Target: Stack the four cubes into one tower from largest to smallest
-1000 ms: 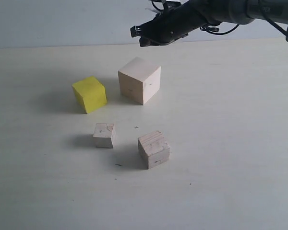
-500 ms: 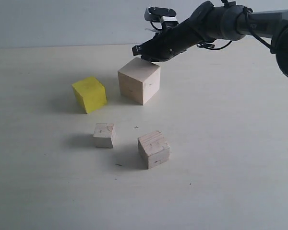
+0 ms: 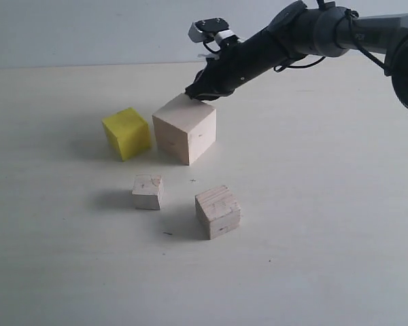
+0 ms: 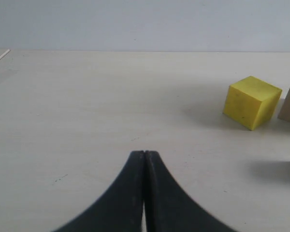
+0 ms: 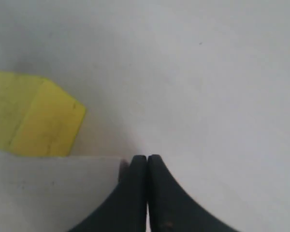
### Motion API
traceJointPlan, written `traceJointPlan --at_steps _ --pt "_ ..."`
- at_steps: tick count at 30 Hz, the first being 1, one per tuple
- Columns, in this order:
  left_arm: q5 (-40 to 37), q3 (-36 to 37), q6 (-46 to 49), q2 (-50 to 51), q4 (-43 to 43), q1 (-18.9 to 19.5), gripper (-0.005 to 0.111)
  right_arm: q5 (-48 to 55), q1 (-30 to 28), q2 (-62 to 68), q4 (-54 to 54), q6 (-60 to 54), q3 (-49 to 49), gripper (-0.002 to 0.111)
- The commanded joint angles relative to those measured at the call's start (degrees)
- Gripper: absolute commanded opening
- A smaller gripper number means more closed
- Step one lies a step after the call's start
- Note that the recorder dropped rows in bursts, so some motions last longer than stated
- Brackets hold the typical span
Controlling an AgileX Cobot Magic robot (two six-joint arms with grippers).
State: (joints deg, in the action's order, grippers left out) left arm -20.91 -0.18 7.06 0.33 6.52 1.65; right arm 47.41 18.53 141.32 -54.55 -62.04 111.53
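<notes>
On a pale bench point(image 3: 326, 258), the right arm's fingers point(image 3: 198, 88), pressed together, touch the largest cube point(image 3: 183, 132), upper centre beside the yellow cube point(image 3: 127, 133); left fingers point(image 4: 130, 193) likewise together; rigid, probably light wood, best gripped across opposite flat faces

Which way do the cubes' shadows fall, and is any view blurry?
Exterior view: soft, diffuse shadows fall left of the yellow cube and smallest cube. Right wrist view: largest cube and right claw look blurred. Left wrist view: fairly sharp, no glare.

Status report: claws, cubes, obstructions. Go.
Both shut, empty. Left claw well above bare table; right claw at far top edge of largest cube. Nothing stacked yet. Yellow cube close beside it.
</notes>
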Motion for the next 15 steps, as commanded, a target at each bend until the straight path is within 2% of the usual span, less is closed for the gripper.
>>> traceJointPlan --at_steps 1,8,15 --pt "0.4 0.2 0.1 -0.3 0.0 -0.3 0.000 7.4 0.1 0.1 1.2 -3.1 0.3 0.000" --pt "0.4 0.2 0.1 -0.3 0.0 -0.3 0.000 14.4 0.1 -0.6 3.6 -2.9 0.3 0.000" --pt "0.4 0.2 0.1 -0.3 0.0 -0.3 0.000 14.4 0.1 -6.2 3.0 -2.9 0.3 0.000"
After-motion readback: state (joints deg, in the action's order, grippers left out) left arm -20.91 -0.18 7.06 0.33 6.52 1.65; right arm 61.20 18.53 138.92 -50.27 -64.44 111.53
